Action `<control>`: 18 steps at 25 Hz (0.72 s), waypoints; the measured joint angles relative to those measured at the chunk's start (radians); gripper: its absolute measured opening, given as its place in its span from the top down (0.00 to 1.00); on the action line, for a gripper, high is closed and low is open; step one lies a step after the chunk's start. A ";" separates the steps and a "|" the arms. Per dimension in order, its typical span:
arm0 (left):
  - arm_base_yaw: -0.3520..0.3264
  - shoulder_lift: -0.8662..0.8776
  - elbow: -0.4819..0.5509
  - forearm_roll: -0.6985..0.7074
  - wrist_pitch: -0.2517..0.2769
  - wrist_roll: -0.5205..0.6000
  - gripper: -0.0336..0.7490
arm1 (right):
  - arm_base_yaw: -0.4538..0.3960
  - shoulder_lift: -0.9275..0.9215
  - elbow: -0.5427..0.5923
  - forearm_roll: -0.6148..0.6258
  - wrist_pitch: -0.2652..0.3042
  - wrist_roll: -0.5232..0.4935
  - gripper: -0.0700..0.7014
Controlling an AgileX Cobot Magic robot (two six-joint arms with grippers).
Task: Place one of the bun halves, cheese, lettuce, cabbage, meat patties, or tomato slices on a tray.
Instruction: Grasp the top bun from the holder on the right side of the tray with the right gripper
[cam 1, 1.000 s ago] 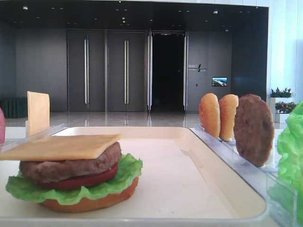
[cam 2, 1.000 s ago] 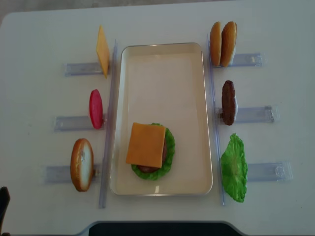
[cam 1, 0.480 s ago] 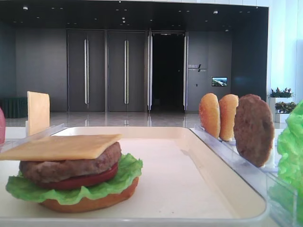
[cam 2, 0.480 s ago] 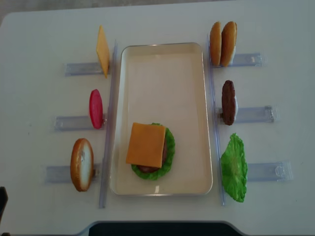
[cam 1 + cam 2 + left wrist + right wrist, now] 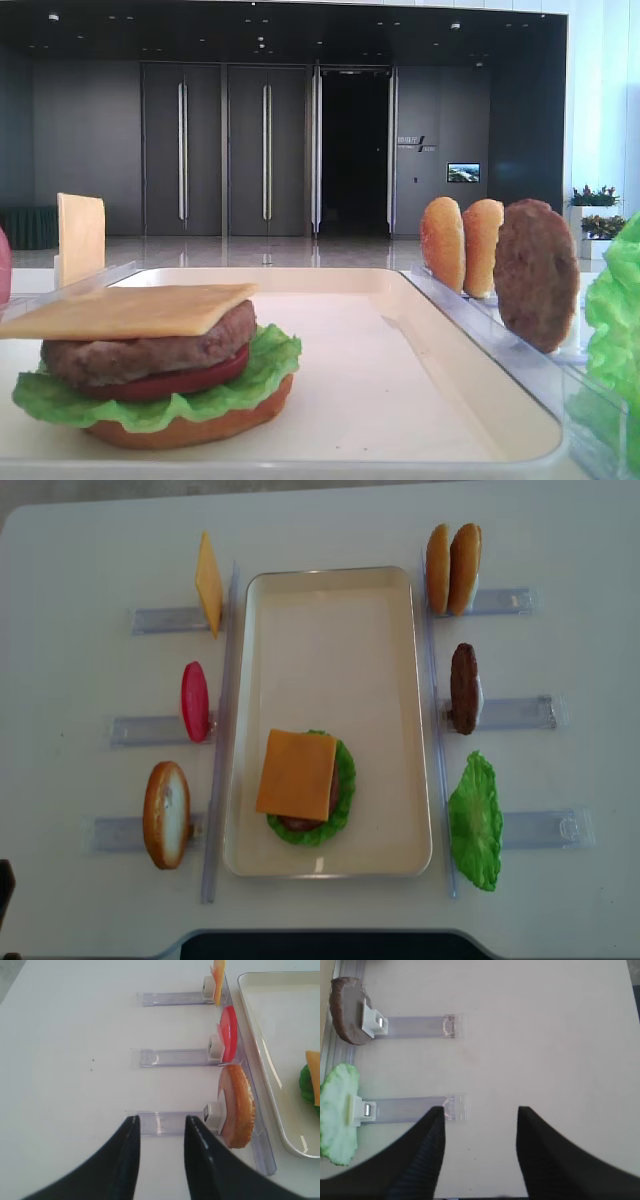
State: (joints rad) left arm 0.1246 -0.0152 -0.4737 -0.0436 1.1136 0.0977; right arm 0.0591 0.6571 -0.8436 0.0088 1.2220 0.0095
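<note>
On tray [image 5: 420,720]: stack topped by cheese [image 5: 296,774], awaiting bun top. Left of tray, bun half [image 5: 239,1105] upright in rack for easy grab. Left gripper [image 5: 160,1135] partly open, empty; right gripper [image 5: 480,1125] apart, empty, right of lettuce [image 5: 337,1110].

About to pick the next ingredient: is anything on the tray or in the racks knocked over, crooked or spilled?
Only the cheese topping the burger stack on the tray: it overhangs the patty toward the left side. The spare ingredients stand upright in their racks, and nothing is spilled.
</note>
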 joint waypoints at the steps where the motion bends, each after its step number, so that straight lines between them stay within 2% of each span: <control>1: 0.000 0.000 0.000 0.000 0.000 0.000 0.66 | 0.000 0.047 -0.029 0.006 0.000 0.000 0.45; 7: 0.000 0.000 0.000 0.000 0.000 0.000 0.66 | 0.000 0.386 -0.237 0.011 0.001 -0.019 0.45; 18: 0.000 0.000 0.000 0.001 0.000 0.000 0.66 | 0.000 0.816 -0.645 0.026 0.001 -0.052 0.45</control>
State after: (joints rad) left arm 0.1246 -0.0152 -0.4737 -0.0426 1.1136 0.0977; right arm 0.0591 1.4729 -1.4882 0.0346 1.2231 -0.0430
